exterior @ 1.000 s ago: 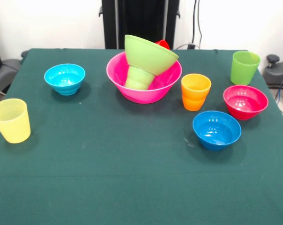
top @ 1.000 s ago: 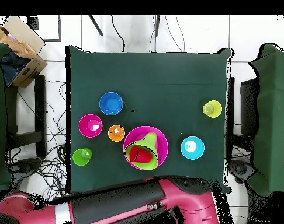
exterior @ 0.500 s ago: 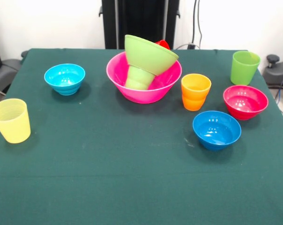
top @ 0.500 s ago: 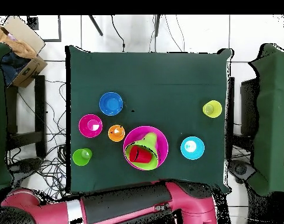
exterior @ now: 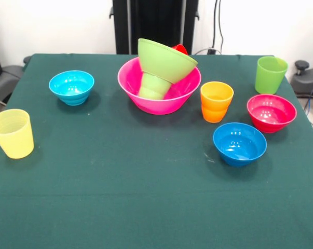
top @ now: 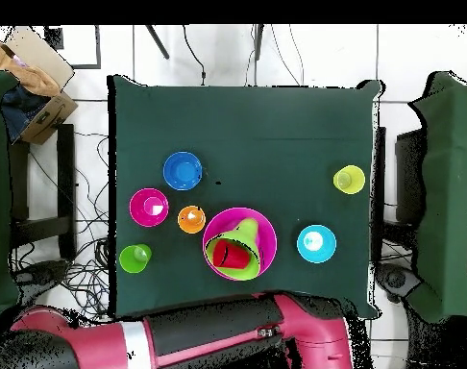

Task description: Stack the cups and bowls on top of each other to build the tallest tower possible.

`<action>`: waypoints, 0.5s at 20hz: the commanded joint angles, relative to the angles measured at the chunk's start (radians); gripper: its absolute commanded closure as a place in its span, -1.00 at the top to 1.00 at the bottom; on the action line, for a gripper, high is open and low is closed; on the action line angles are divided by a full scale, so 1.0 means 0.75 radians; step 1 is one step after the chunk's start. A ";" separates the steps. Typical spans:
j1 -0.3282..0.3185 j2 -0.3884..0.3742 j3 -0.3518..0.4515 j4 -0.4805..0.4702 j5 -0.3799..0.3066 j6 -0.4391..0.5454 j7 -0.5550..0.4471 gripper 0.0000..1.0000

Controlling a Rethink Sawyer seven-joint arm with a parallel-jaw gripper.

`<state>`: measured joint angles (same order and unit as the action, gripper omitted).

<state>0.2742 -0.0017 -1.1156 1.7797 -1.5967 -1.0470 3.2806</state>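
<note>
Leaning inside the pink bowl [exterior: 159, 98], the tower [exterior: 164, 65] is tilting; no writing is showing; the gripper is out of sight.

Dark green cloth-covered counter [exterior: 146, 197] carries seven items set apart: yellow cup [exterior: 12, 133] at front view's left edge, light blue bowl [exterior: 71, 87] behind it, large pink bowl [exterior: 159, 98] mid-rear, orange cup [exterior: 216, 101] just beside it, lime cup [exterior: 270, 74] at rear right, w/ magenta bowl [exterior: 271, 112] & dark blue bowl [exterior: 240, 143] nearer.
</note>
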 commanded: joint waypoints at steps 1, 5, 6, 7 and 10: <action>-0.074 0.014 0.342 0.039 0.124 0.201 -0.131 1.00; -0.115 -0.001 0.388 0.066 0.174 0.249 -0.202 1.00; -0.118 0.000 0.394 0.069 0.182 0.263 -0.211 1.00; -0.130 -0.003 0.407 0.076 0.198 0.277 -0.236 1.00; -0.180 -0.014 0.446 0.100 0.258 0.310 -0.332 1.00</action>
<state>0.1923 -0.0070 -1.0279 1.8372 -1.5045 -0.9511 3.2806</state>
